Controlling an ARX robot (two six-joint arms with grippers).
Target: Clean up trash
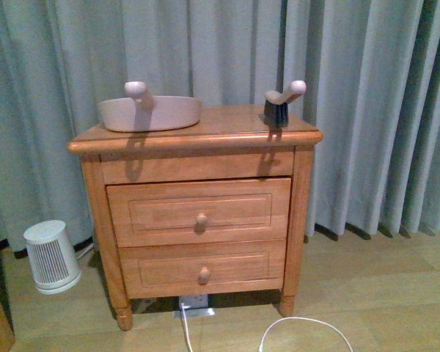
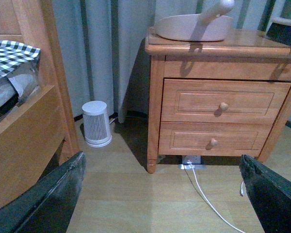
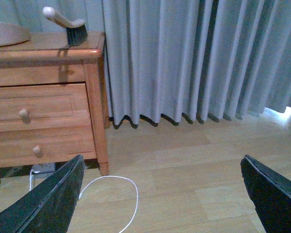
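Trash: tissue wad not in view, bearing from either pincer untellable; left gripper (image 2: pixel 162 156) and right gripper (image 3: pixel 162 158) both spread wide, empty, near side of nightstand (image 1: pixel 205 169)

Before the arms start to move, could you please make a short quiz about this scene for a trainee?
1. True or false: the brush lies inside the dustpan.
2. What stands on the floor beside the nightstand? A. a red bucket B. a white ribbed appliance C. a chair
3. Short answer: how many drawers does the nightstand have?

Key
1. False: brush and dustpan both stand on the nightstand top, apart from each other.
2. B
3. Two
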